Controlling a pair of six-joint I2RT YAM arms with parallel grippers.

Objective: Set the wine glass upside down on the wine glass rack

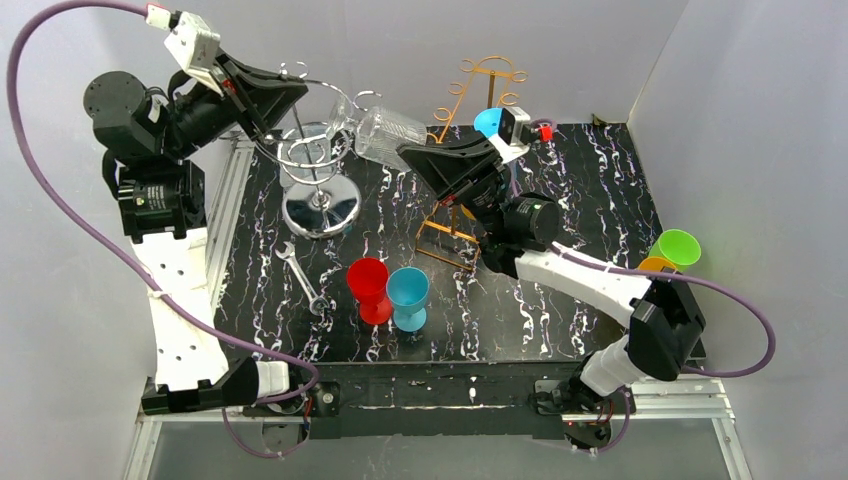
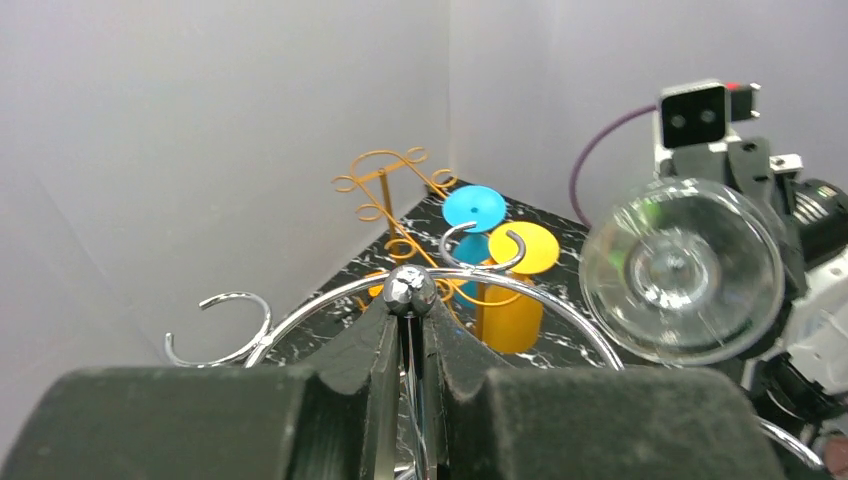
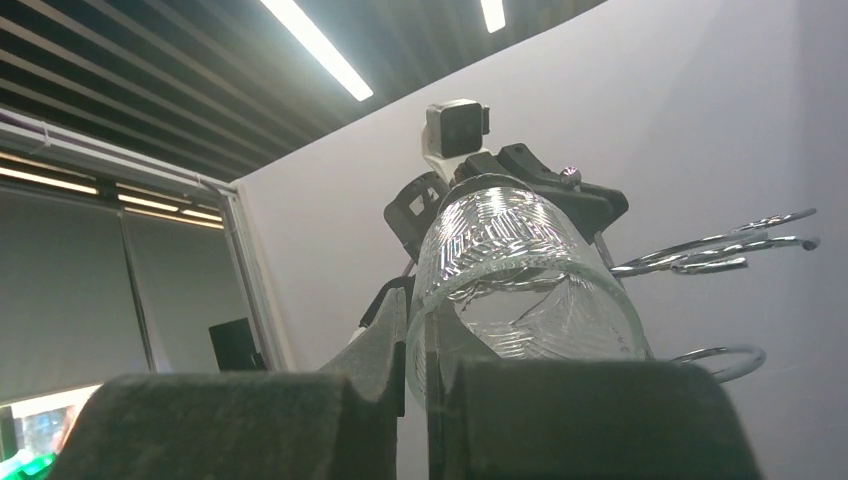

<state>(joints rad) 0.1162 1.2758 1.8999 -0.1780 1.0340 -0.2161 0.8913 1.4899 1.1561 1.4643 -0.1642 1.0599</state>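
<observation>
Wine glass point(image 1: 386, 135) pinched in right end effector point(image 3: 421, 335); left end effector point(image 2: 411, 335) clamps rack point(image 1: 320, 208).

The black marbled tabletop point(image 1: 600, 180) carries a chrome rack point(image 1: 321, 209) at ten o'clock. A wrench point(image 1: 303, 279) lies at eight. A red goblet point(image 1: 370, 289) and a blue goblet point(image 1: 408, 297) stand side by side at seven. A gold wire rack point(image 1: 447, 243) stands near centre. A green cup point(image 1: 676, 247) and an orange cup point(image 1: 655, 264) sit at the three o'clock edge.
</observation>
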